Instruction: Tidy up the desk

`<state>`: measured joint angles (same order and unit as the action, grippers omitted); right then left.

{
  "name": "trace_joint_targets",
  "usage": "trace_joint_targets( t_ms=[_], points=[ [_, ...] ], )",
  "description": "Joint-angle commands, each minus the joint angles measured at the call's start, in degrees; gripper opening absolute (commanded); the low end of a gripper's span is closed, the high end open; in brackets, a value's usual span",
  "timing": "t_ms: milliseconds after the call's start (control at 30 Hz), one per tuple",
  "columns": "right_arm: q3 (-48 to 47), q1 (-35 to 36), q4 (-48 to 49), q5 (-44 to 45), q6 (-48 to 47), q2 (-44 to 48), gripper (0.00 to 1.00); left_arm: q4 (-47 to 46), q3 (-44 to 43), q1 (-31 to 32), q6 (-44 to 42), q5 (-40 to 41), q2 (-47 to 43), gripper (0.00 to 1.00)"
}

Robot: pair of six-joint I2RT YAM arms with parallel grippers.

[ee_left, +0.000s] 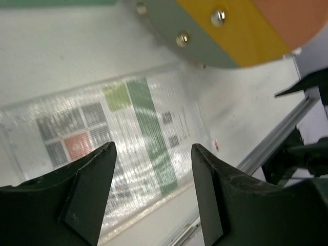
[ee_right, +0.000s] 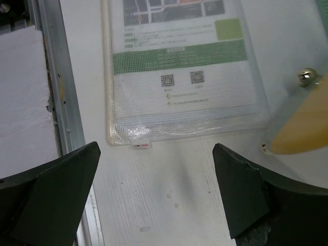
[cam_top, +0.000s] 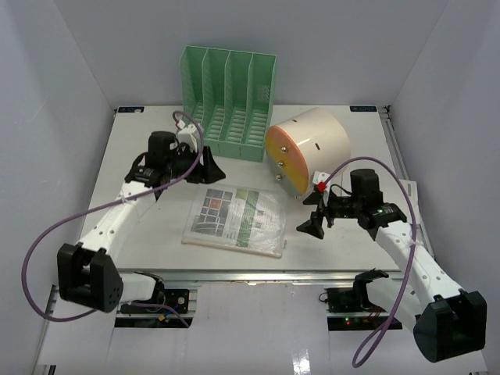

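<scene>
Two grippers hang over your desk [cam_top: 312,250], both spread wide and gripping nothing. The desk lies flat under the mesh document pouch [cam_top: 234,217], which rests near its front rail. Your left gripper [cam_top: 205,166] sits just behind the pouch, and your right gripper [cam_top: 312,212] just off its right edge. Behind the pouch stands a green file rack [cam_top: 226,101]. Behind and right of the pouch, a cream drum box [cam_top: 305,152] lies on its side.

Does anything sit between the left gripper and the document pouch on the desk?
Nothing visible does. The left gripper, jaws open, points straight at the pouch lying flat on the desk, with no object in the gap. The drum lies off to one side, past the pouch's edge.
</scene>
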<state>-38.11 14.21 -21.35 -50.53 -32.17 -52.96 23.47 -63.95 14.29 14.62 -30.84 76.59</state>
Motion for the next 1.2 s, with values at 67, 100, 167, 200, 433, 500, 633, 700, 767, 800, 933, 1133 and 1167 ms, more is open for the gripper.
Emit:
trace_joint_targets(
  t_ms=[67, 100, 167, 200, 433, 500, 633, 700, 767, 800, 933, 1133, 1167],
  points=[
    [-2.90, 10.73, -0.15, 11.81, 3.45, -6.99, 0.97, -3.39, 12.29, 9.65, -0.32, 2.87, -9.26, 0.72],
    [-2.66, 11.59, 0.47, 12.74, 4.61, -7.53, 0.97, -4.20, 13.74, 11.34, 1.55, 5.59, -10.00, 0.72],
    [-1.53, 13.79, 2.19, 16.74, 8.15, -8.62, 0.97, -6.71, 16.50, 15.46, 3.55, 8.45, -10.35, 0.73],
    [-0.88, 14.62, 4.01, 19.68, 11.15, -9.16, 0.97, -8.07, 18.68, 17.25, 4.73, 10.40, -10.47, 0.75],
    [-1.83, 16.95, 6.04, 26.77, 15.62, -9.93, 0.95, -13.91, 23.05, 28.27, 1.51, 19.82, -8.30, 0.82],
    [-1.92, 16.64, 4.74, 23.64, 10.60, -7.42, 0.93, -15.93, 24.57, 33.07, -4.59, 22.49, -7.77, 0.89],
    [-0.27, 11.06, 0.98, 10.94, -2.07, 0.92, 0.90, -22.80, 29.07, 41.98, -20.97, 23.72, -7.63, 0.91],
    [0.73, 7.31, 0.96, 7.78, -3.92, 4.29, 0.90, -26.21, 30.96, 43.77, -26.99, 22.09, -6.91, 0.90],
    [1.37, 5.22, 0.98, 6.66, -4.83, 5.40, 0.90, -28.83, 31.64, 44.30, -34.24, 18.97, -5.15, 0.90],
    [1.65, 3.86, 0.96, 5.68, -5.04, 5.99, 0.90, -29.37, 31.41, 44.54, -36.17, 18.40, -3.89, 0.89],
    [2.11, -0.58, 1.00, 3.09, -5.19, 7.67, 0.90, -30.44, 30.08, 45.25, -43.79, 18.87, 2.64, 0.87],
    [2.62, -3.32, 0.96, 1.20, -4.99, 9.14, 0.90, -32.99, 30.61, 46.10, -49.25, 21.22, 7.24, 0.85],
    [2.67, -3.59, 0.96, 1.15, -4.94, 9.25, 0.90, -33.32, 30.78, 46.38, -49.75, 21.11, 7.68, 0.84]
  ],
)
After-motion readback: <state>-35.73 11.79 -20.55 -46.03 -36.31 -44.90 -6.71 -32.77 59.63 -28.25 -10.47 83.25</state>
